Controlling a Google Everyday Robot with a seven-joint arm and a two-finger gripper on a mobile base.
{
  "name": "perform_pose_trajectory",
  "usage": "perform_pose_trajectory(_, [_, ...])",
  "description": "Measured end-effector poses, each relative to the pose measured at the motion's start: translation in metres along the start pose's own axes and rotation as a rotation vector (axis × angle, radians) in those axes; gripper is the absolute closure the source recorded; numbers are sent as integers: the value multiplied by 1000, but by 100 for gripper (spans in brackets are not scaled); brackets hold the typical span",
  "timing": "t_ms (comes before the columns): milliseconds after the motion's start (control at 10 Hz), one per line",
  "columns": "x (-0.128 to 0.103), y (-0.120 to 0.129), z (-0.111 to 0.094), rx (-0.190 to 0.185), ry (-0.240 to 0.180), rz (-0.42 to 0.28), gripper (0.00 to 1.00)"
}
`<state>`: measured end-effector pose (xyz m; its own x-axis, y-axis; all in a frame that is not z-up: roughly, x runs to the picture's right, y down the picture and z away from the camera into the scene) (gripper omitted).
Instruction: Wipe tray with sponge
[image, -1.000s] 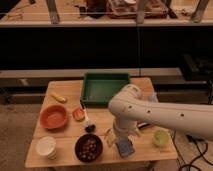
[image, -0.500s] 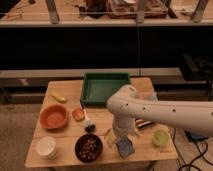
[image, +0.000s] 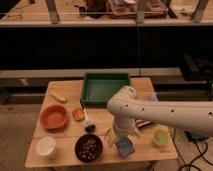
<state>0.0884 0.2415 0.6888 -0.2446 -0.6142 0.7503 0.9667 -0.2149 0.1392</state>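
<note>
The dark green tray (image: 105, 88) stands at the back middle of the wooden table. The slate-blue sponge (image: 124, 147) lies near the table's front edge, right of centre. My white arm comes in from the right, bends over the table and points down. My gripper (image: 122, 139) sits directly over the sponge, well above it, well in front of the tray.
An orange bowl (image: 53, 116), a white cup (image: 46, 147) and a dark bowl of nuts (image: 89, 148) stand on the left and front. A small brush (image: 88, 123), an orange item (image: 77, 114), a yellow item (image: 58, 97) and a green cup (image: 160, 138) are also there.
The arm has shifted only slightly over the sponge. The sponge and the other things stay where they were.
</note>
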Motion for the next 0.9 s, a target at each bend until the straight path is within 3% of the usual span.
perform_pose_trajectory(500, [2,0,3,7,7,19,78])
perform_pose_trajectory(600, [2,1,3,11,9,23,84])
perform_pose_trajectory(900, [1,5,-9,14,24,41,85])
